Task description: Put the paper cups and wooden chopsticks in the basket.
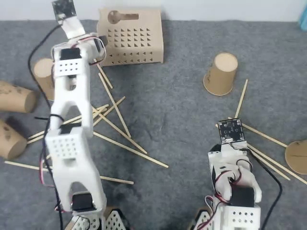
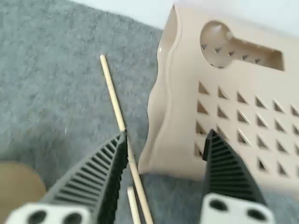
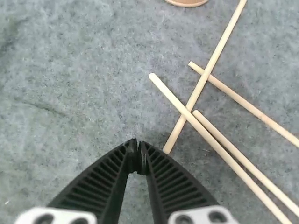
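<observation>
High view: left arm [image 1: 72, 110] stretched toward the basket [image 1: 130, 36], its tip hidden under the wrist; one paper cup [image 1: 44, 76] half-covered by the arm. Left wrist view: left gripper [image 2: 166, 144] spread, empty; a chopstick [image 2: 114, 102] lies beneath, along one finger; basket wall just ahead. Right wrist view: right gripper [image 3: 138, 156] pressed together, empty; crossed chopsticks [image 3: 205, 79] just past its tip.

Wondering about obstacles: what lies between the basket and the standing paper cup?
Nothing: the grey carpet between basket and standing paper cup is bare, seen in the high view.
</observation>
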